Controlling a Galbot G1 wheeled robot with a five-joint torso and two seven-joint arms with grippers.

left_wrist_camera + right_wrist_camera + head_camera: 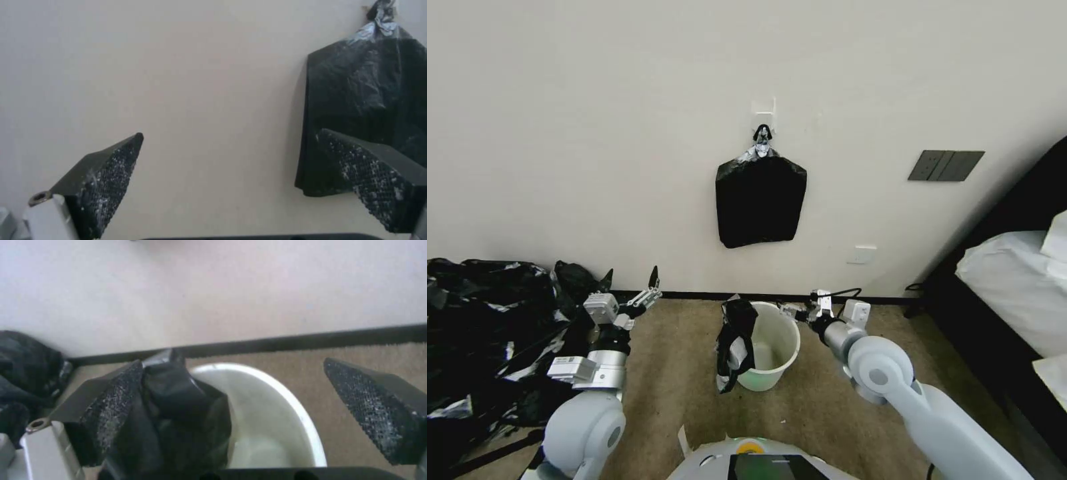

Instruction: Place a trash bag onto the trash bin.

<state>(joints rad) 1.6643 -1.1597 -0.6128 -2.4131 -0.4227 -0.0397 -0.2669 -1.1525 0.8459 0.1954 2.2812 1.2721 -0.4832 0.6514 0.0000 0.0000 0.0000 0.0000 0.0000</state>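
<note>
The white trash bin (774,347) stands on the carpet near the wall. A wrinkly black trash bag (735,340) hangs bunched over the bin's left rim, partly inside and partly down the outside. My right gripper (796,311) hovers at the bin's right rim and is open. In the right wrist view the right gripper (232,362) straddles the trash bin (285,413), and the trash bag (178,406) lies beyond one finger (111,406). My left gripper (642,290) is raised left of the bin, open and holding nothing. The left gripper (230,133) faces the wall.
A flat stack of black bags (760,200) hangs from a wall hook above the bin, the same stack (365,110) showing in the left wrist view. A big heap of black plastic (480,333) fills the floor at the left. A bed (1014,280) stands at the right.
</note>
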